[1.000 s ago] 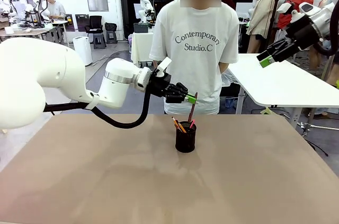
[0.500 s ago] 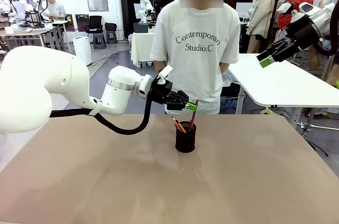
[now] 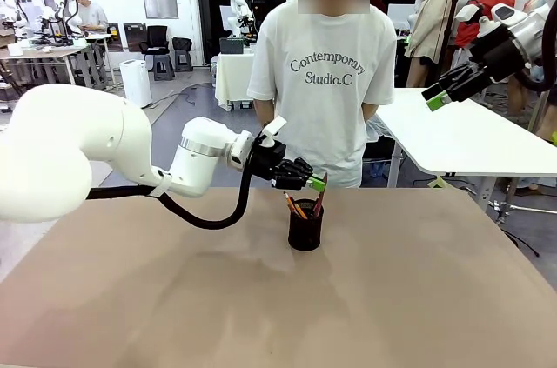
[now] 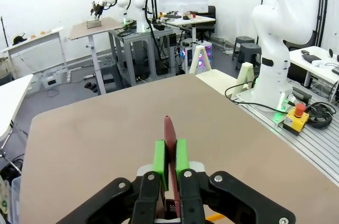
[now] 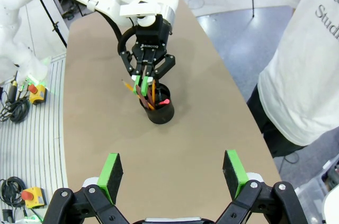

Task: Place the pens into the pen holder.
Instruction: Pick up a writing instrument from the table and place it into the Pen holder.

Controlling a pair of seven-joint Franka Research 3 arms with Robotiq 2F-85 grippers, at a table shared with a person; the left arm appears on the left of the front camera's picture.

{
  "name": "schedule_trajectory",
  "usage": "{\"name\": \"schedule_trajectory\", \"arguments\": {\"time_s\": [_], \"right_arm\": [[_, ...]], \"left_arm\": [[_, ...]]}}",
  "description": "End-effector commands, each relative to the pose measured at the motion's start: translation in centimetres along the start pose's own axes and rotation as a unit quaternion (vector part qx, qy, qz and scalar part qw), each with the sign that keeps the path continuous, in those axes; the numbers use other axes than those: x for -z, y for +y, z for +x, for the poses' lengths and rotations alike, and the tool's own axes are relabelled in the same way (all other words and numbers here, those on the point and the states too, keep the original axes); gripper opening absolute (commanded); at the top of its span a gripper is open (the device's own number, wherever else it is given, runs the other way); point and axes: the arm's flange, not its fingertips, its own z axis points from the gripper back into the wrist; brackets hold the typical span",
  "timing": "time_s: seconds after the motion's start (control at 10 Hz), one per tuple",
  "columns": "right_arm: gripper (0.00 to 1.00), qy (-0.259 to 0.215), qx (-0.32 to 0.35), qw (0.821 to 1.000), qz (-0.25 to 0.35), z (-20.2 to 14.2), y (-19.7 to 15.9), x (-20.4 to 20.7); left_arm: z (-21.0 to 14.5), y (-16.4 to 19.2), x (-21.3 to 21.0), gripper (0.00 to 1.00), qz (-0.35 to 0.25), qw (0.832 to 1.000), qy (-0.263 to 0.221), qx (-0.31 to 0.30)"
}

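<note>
**Reddish-brown pen going into the holder**

On the bare tan worktop (image 3: 130, 298) stands the black mesh pen holder (image 3: 305, 224), holding an orange pencil (image 3: 293, 205) and a pink-tipped pen (image 3: 318, 207). To finish well, release only once the pen's lower end sits inside the rim. The left gripper (image 3: 317, 184), jaws pinching the reddish-brown pen (image 4: 170, 152), reaches level from the left, just above the holder. The right gripper (image 3: 435, 100) hangs high, jaws spread.

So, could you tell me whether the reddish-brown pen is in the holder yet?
Partly in: its lower end sits inside the pen holder, while the shut left gripper grips the reddish-brown pen.
</note>
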Motion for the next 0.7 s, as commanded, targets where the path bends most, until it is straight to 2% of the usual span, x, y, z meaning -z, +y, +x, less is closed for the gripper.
{"name": "schedule_trajectory", "arguments": {"time_s": [0.0, 0.4, 0.5, 0.6], "right_arm": [[1.0, 0.0, -0.001, 1.0, -0.003, 0.13, 0.04, -0.14], [1.0, 0.0, -0.001, 1.0, -0.003, 0.13, 0.04, -0.14], [1.0, 0.0, -0.001, 1.0, -0.003, 0.13, 0.04, -0.14], [1.0, 0.0, -0.001, 1.0, -0.003, 0.13, 0.04, -0.14]], "left_arm": [[0.46, 0.52, -0.6, 0.17, -0.007, 1.0, -0.001, -0.006], [0.75, 0.43, -1.21, 0.95, 0.003, 1.0, -0.007, -0.006], [0.87, 0.47, -1.33, 1.0, 0.005, 1.0, -0.007, -0.004], [1.04, 0.38, -1.39, 1.0, 0.007, 1.0, -0.005, -0.003]]}}
